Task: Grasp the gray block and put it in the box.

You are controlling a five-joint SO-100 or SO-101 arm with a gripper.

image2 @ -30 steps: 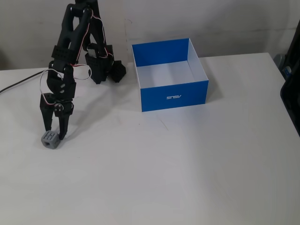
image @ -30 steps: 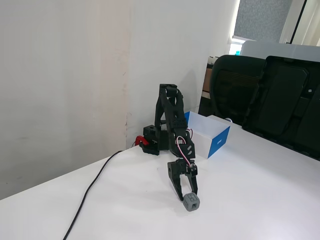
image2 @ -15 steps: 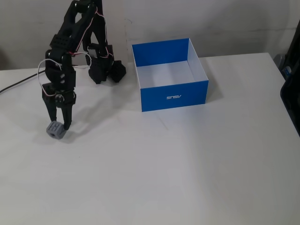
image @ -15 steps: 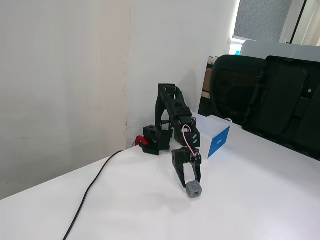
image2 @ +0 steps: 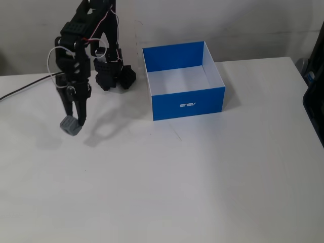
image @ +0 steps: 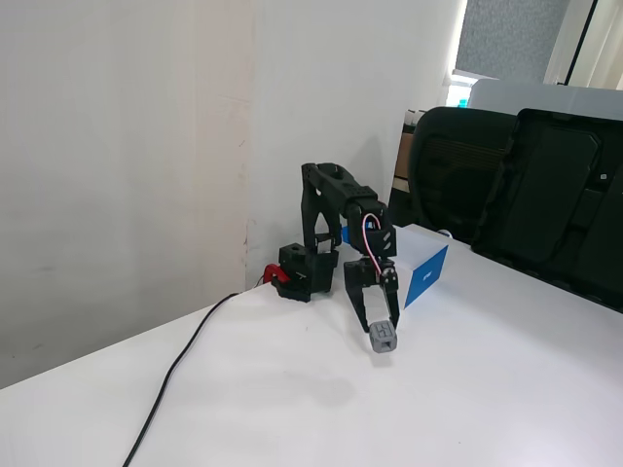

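A white table (image2: 202,177) is seen in both fixed views, with a black case (image: 555,209) standing at its far edge in a fixed view. The box (image2: 186,105), open-topped with blue walls and a white floor, is set near the arm's base (image2: 114,76). The gripper (image2: 72,123) is closed around the gray block (image2: 70,125), a small cube with rounded edges and grooved faces, which is held clear of the tabletop, well apart from the box.
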